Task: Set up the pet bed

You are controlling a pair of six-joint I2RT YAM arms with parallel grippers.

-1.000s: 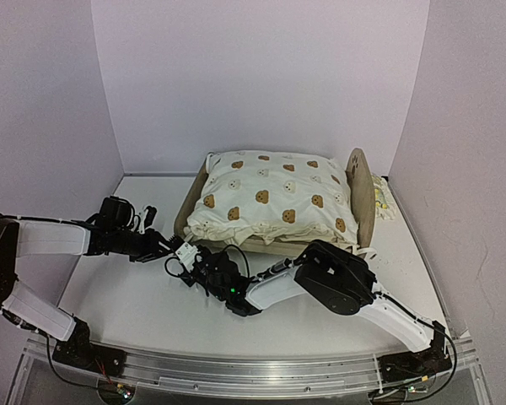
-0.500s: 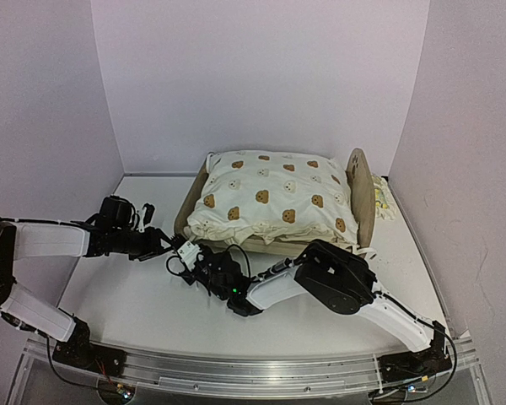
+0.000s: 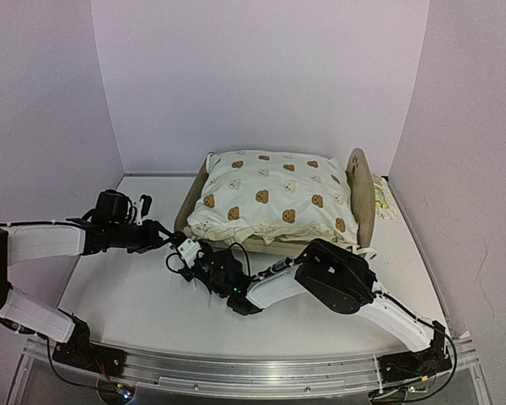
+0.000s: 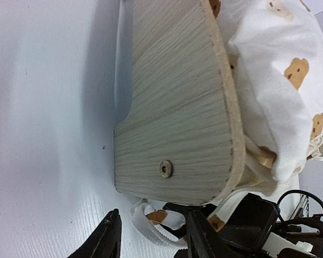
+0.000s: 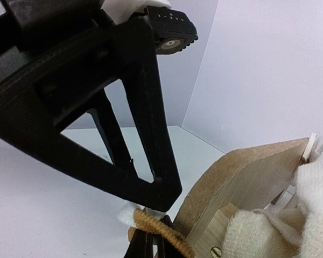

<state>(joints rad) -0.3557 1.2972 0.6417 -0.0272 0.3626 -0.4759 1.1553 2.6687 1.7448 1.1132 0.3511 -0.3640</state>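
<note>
Our left gripper [image 4: 153,220], spread, faces an end-board edge of the pet bed [image 4: 177,107], white table [image 4: 43,107] beside it; our right gripper [image 5: 149,246] pinches the cushion tie [image 5: 162,232].

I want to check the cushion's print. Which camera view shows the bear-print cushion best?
Top external: the whole bear-print cushion lies in view on the pet bed. Left wrist shows only one side; right wrist just a bit of cream fabric.
</note>
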